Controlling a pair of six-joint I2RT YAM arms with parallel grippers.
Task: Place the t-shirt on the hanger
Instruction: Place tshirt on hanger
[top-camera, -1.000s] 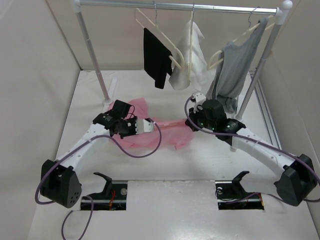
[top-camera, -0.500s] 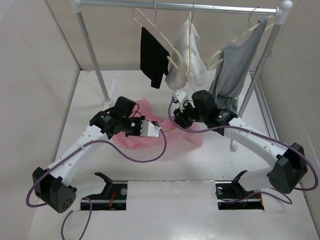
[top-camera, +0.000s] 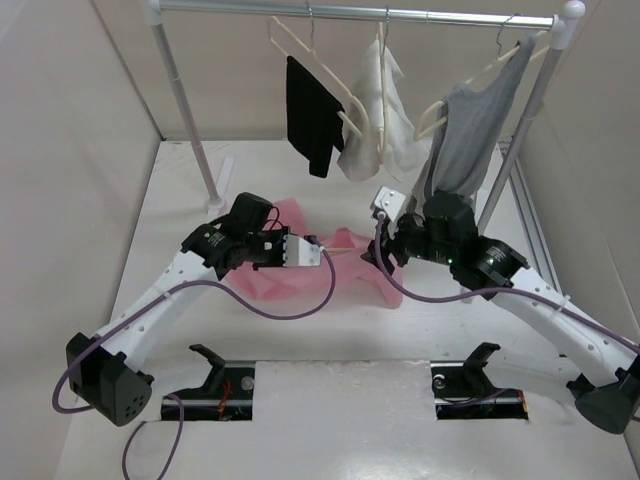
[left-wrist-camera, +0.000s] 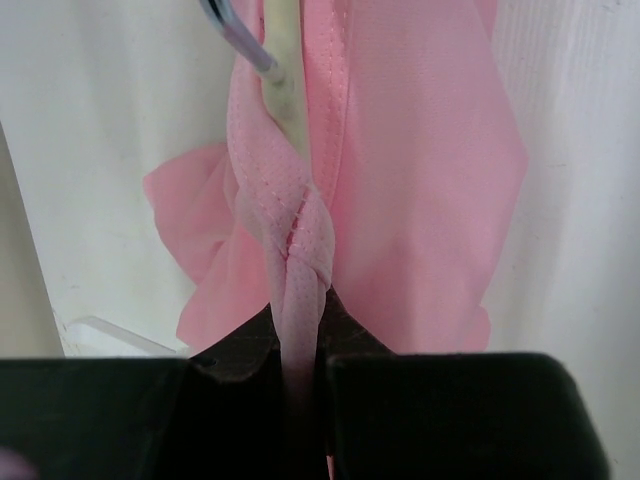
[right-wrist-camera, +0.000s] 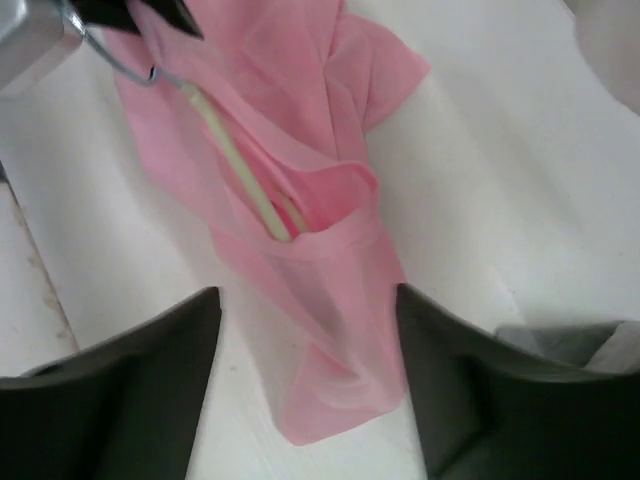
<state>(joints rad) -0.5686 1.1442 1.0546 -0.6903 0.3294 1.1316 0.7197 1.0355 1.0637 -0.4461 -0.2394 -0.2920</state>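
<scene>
The pink t-shirt (top-camera: 285, 213) lies bunched on the white table between the two arms. The cream hanger (top-camera: 345, 250) pokes out of it, one arm inside the fabric (right-wrist-camera: 235, 160). My left gripper (top-camera: 305, 252) is shut on a twisted strand of the t-shirt (left-wrist-camera: 420, 150) that wraps the hanger's arm (left-wrist-camera: 283, 90); the metal hook (left-wrist-camera: 235, 30) shows beyond. My right gripper (right-wrist-camera: 305, 340) stands open, its fingers (right-wrist-camera: 130, 370) either side of a hanging end of the t-shirt (right-wrist-camera: 290, 100), apart from it. In the top view it (top-camera: 383, 252) sits just right of the hanger's tip.
A clothes rail crosses the back, with uprights at left (top-camera: 185, 110) and right (top-camera: 510, 170). Hangers on it carry a black garment (top-camera: 312, 115), a white garment (top-camera: 385, 120) and a grey top (top-camera: 465, 140) close behind my right arm. Walls close in both sides.
My right gripper has opened, let go of the t-shirt and risen. The left gripper stays shut and has shifted slightly right with the fabric.
</scene>
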